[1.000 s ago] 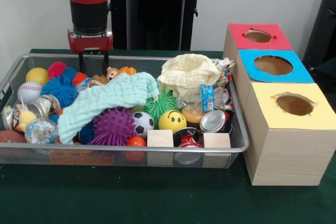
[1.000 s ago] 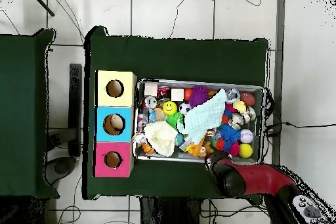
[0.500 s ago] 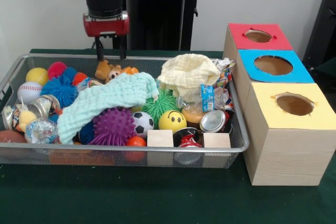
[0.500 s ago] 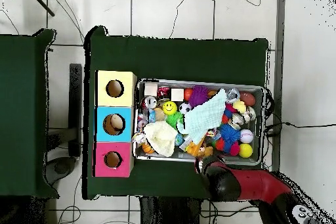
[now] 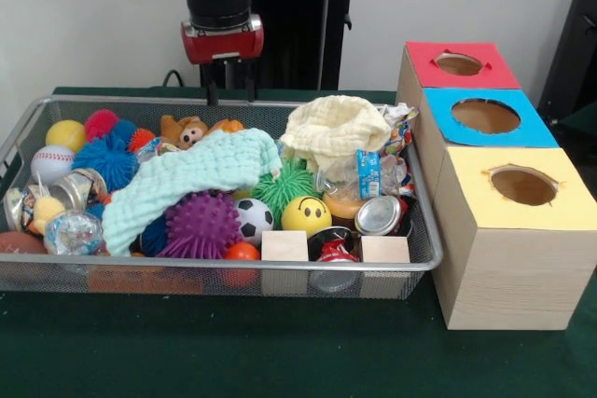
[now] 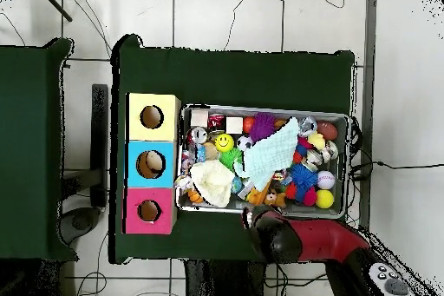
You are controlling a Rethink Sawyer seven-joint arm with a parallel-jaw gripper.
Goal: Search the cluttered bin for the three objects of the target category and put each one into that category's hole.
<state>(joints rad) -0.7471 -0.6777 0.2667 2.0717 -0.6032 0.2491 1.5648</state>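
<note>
Worktop in green cloth is carrying a wire mesh bin and, beside it, three boxes with holes: the yellow box nearest, the blue box behind it and the red box farthest. Against the bin's near rim two wooden blocks are standing, with a crushed can just behind the right one. A smiley ball, a soccer ball and a purple spiky ball are crowding the middle. A mint cloth is draping over the balls, and a cream cloth is heaping up to its right.

Towards the far rim a small teddy bear is lying partly exposed, half tucked behind the mint cloth. Which category is wanted is not showing; judging by the arm's place, the bear is looking like the likeliest target. It should be handling light, soft and squashy, so a pinch across its body or head is suiting it better than a limb.

Farthest, the gripper is hanging over the far rim, right of the bear and apart from it, its fingers spread and carrying nothing
</note>
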